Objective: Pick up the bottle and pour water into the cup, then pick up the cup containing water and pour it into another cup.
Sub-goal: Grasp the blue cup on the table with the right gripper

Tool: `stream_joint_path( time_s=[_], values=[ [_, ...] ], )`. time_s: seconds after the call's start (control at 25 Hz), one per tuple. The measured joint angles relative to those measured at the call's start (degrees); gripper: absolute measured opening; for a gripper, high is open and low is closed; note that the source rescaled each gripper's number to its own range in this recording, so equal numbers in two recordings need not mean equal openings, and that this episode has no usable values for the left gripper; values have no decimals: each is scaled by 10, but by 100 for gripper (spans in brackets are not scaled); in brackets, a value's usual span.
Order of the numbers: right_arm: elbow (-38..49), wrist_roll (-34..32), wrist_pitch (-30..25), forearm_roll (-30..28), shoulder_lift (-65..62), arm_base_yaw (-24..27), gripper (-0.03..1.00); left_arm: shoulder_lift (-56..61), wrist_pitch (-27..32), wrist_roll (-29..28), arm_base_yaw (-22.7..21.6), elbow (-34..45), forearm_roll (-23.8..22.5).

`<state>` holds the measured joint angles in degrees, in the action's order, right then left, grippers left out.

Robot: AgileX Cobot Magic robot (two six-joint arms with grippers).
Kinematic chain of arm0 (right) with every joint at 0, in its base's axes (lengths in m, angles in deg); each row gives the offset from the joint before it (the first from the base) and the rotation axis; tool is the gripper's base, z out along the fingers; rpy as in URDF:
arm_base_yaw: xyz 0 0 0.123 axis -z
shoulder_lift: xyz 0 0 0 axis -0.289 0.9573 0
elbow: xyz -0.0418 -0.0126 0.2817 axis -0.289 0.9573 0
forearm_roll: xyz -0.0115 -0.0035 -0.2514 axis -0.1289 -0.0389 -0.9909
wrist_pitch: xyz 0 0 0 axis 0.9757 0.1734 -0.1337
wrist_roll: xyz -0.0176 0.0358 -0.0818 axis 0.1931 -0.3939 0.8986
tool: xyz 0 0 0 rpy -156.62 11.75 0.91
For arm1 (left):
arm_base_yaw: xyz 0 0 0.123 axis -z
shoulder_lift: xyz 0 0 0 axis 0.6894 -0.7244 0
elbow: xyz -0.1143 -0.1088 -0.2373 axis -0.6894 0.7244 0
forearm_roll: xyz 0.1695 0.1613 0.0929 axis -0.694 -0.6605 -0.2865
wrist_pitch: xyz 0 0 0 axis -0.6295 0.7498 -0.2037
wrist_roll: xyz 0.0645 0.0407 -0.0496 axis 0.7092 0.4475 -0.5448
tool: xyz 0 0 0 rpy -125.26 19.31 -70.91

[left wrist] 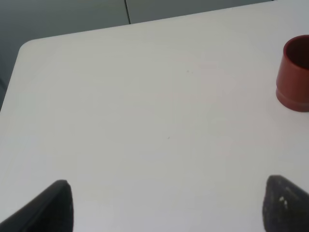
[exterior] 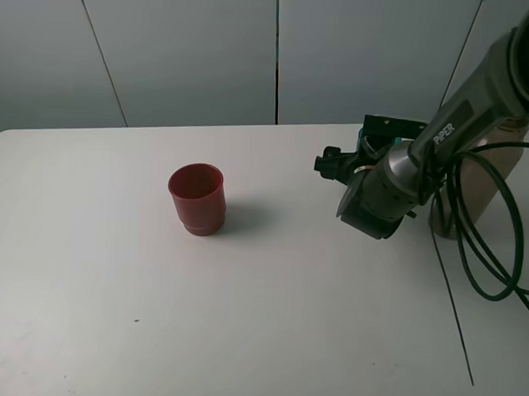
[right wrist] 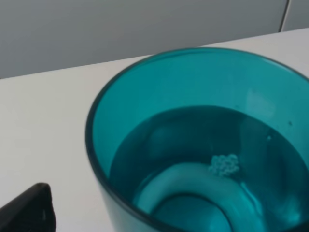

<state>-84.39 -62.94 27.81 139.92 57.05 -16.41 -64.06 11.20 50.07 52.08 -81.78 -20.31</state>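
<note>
The right gripper [exterior: 351,149] has its jaws spread wide around the teal cup [right wrist: 120,96]. Its one visible finger [right wrist: 29,208] stands clear of the cup's wall with bare table between them, so nothing is clamped. The cup sits upright near the table's far edge, holding water [right wrist: 203,159] with a few bubbles. The left gripper [left wrist: 169,212] also has its jaws apart, fingertips [left wrist: 53,208] low over an open stretch of table [exterior: 243,319] by the rounded left corner. The red cup [exterior: 196,198] stands alone mid-table, with free room on every side. The bottle [exterior: 487,184] stands at the far right, partly hidden behind the right arm, beside a looping cable [exterior: 496,276].
</note>
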Motion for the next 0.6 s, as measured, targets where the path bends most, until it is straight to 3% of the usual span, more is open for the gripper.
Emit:
stream_joint_path(
  time_s=[0.6],
  values=[
    [-7,2,4,10,5,19,100,0,0,0,0,0,0]
  ],
)
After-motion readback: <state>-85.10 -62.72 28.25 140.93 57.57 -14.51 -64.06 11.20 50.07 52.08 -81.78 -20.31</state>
